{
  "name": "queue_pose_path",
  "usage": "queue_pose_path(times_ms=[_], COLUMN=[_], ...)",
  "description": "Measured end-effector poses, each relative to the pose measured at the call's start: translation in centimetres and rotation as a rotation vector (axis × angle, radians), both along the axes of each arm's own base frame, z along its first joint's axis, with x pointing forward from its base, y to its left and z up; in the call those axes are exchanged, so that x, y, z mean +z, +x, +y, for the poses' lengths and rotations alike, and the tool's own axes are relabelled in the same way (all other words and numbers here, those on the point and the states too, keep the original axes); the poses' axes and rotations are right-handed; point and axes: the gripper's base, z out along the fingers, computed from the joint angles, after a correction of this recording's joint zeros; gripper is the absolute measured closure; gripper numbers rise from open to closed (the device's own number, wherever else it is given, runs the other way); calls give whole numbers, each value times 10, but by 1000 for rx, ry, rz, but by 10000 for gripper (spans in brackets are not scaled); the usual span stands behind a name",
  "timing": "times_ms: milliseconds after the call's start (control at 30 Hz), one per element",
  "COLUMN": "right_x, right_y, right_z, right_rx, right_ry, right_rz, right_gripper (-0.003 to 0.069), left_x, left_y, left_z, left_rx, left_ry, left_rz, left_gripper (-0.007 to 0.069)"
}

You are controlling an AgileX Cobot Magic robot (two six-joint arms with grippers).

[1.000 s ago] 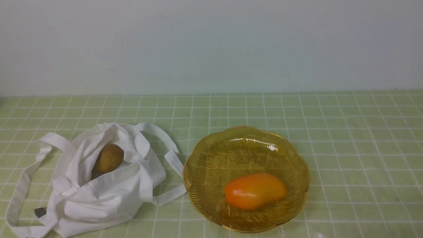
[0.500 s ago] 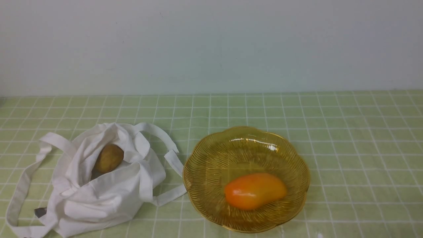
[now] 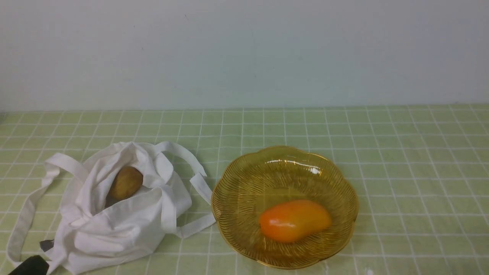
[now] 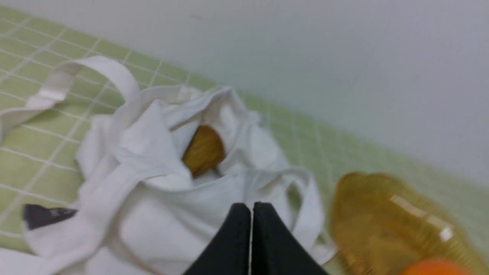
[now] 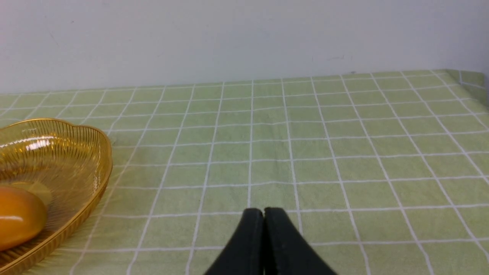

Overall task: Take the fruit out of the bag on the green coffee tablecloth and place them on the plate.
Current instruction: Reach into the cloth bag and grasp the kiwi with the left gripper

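the fruit (image 3: 126, 182) is seen in the open bag (image 3: 114, 229) beside the plate (image 3: 237, 179). the reach is in hand: the left gripper (image 4: 251, 209), seemingly just short of the bag, is closed, empty; the right gripper (image 5: 263, 212) likewise. jaws must be opened first.

A glossy orange mango (image 3: 295, 220) lies on its side, its rounder end to the left with a small bright highlight there. Behind stands a plain pale wall (image 3: 244, 53).
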Motion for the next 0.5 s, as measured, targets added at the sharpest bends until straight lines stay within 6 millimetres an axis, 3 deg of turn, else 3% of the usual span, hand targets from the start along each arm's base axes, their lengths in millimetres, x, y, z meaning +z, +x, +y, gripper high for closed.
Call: queue_pose_path(times_ms=[167,500], right_x=[0,0], right_y=[0,0], right_z=[0,0], right_rx=[0,0], right_ry=[0,0], right_rz=[0,0], right_gripper=[669,669], left_x=[14,46], left_y=[1,-5], left_z=[4,18], left_rx=[50,169], left_ry=[-145,-216], left_rz=[-142,-479], left_gripper=[632,632])
